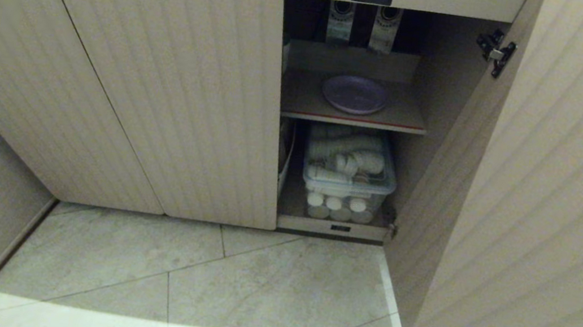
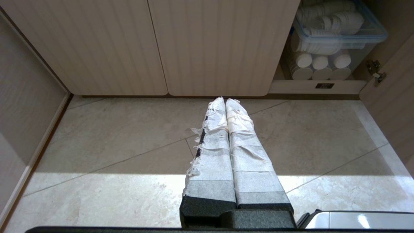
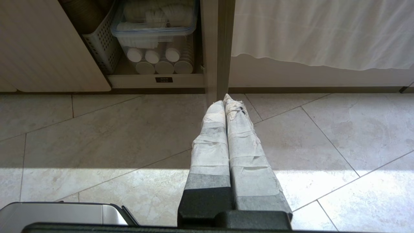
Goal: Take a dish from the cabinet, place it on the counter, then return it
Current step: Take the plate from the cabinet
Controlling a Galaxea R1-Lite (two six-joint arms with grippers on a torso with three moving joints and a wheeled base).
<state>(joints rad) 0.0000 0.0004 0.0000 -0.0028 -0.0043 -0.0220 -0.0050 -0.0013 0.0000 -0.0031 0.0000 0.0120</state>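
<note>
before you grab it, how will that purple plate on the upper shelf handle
The purple plate looks like thin matte plastic, so probably stiff and light. It lies flat on the shelf with a low rim, so it will likely slide rather than tip and offers little edge to pinch.

I see each claw, left claw (image 2: 225,101) and right claw (image 3: 226,98), as two long tapered fingers (image 2: 212,155) wrapped in frayed white tape over grey padding, on black bases.

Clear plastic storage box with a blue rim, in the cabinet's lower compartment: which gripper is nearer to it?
Right, seemingly. The right gripper hangs over the floor just off the box; the left gripper hangs farther aside, facing closed doors.
</note>
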